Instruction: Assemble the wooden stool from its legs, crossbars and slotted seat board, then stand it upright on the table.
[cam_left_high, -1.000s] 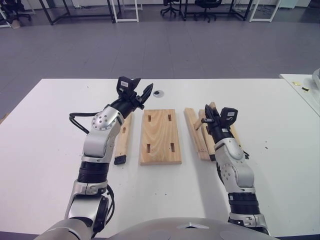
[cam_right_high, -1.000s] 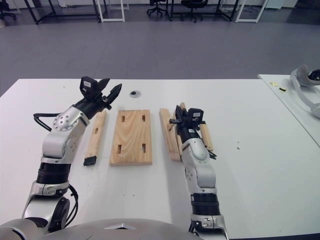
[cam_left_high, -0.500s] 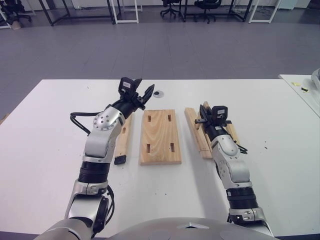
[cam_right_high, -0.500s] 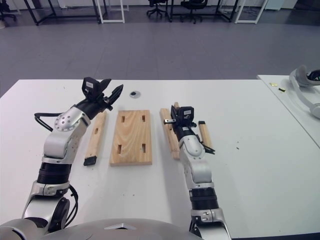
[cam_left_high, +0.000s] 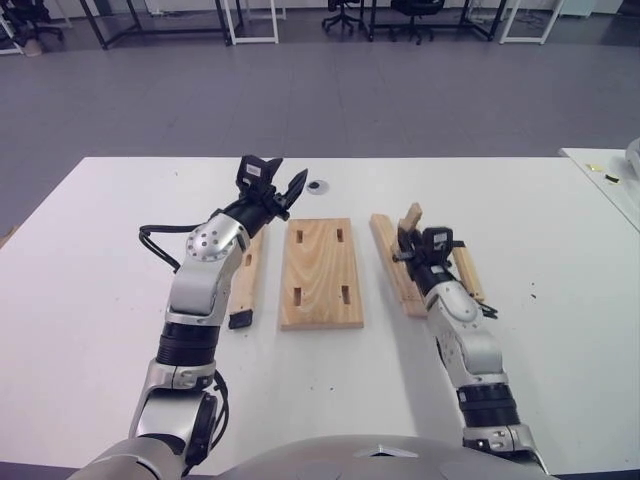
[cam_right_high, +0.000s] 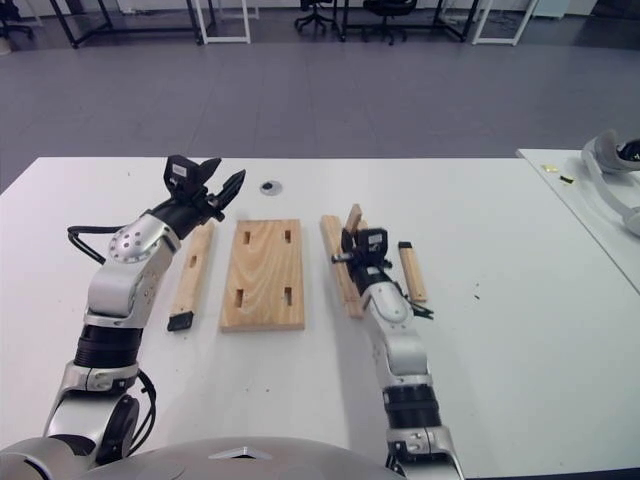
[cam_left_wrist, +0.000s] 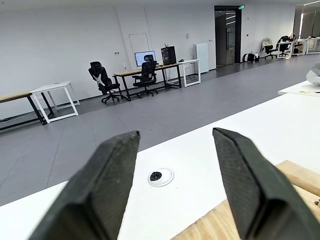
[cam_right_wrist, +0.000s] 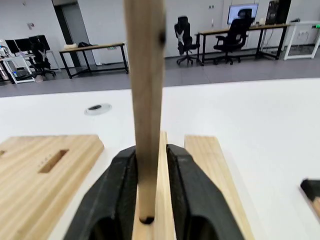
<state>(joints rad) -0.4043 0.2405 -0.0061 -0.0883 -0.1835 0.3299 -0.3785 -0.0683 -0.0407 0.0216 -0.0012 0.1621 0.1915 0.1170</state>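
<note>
Has kept the right hand (cam_left_high: 418, 245) over the sticks and tipped one stick (cam_left_high: 411, 216) up off the other sticks (cam_left_high: 392, 265), clamped tight at its lower end. Holds the left hand (cam_left_high: 285, 176) half open and empty above the far end of the left slat (cam_left_high: 245, 275), unmoved. Leaves the board (cam_left_high: 320, 275) flat at mid-tabletop, slots up. Looks like the first piece picked, with fitting not yet begun.
</note>
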